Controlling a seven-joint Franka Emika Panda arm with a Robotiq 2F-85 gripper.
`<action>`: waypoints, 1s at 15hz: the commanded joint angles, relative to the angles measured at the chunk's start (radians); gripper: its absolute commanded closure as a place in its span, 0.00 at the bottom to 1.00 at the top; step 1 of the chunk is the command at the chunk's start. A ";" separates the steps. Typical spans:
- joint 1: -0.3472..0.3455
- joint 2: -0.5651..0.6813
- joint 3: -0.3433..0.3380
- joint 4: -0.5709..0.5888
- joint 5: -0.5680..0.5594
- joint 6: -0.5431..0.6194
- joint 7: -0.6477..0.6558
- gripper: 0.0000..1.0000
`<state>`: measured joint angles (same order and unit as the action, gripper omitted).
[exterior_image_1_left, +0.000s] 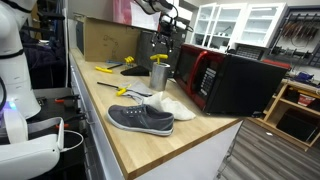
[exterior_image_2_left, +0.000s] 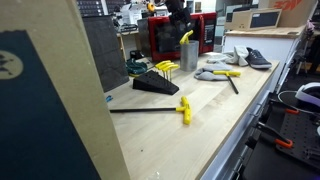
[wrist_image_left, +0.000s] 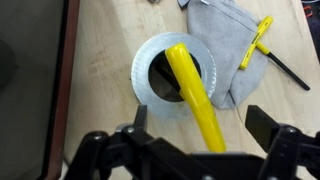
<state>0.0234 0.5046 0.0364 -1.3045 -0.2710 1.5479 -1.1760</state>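
Observation:
A shiny metal cup (wrist_image_left: 160, 62) stands on the wooden bench, also seen in both exterior views (exterior_image_1_left: 158, 75) (exterior_image_2_left: 188, 55). A yellow tool handle (wrist_image_left: 195, 95) sticks out of the cup and leans toward the camera; its working end is hidden inside. My gripper (wrist_image_left: 200, 125) hangs straight above the cup (exterior_image_1_left: 164, 47) (exterior_image_2_left: 180, 24). It is open, with one black finger (wrist_image_left: 140, 118) left of the handle and the other right of it. The handle's tip lies below the fingers, and neither pad touches it.
A grey glove (wrist_image_left: 225, 40) and a yellow T-handle wrench (wrist_image_left: 257, 45) lie right beside the cup. A grey shoe (exterior_image_1_left: 140, 118), a red-and-black appliance (exterior_image_1_left: 230, 80), a cardboard box (exterior_image_1_left: 110, 40), a hex key stand (exterior_image_2_left: 155, 80) and another T-handle wrench (exterior_image_2_left: 183, 108) share the bench.

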 joint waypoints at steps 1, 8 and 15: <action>-0.003 0.063 0.011 0.078 -0.018 -0.054 -0.052 0.00; -0.009 0.042 0.007 0.077 -0.024 -0.100 -0.071 0.00; -0.018 0.015 0.005 0.049 -0.038 -0.105 -0.066 0.58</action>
<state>0.0126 0.5414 0.0383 -1.2379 -0.2948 1.4613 -1.2131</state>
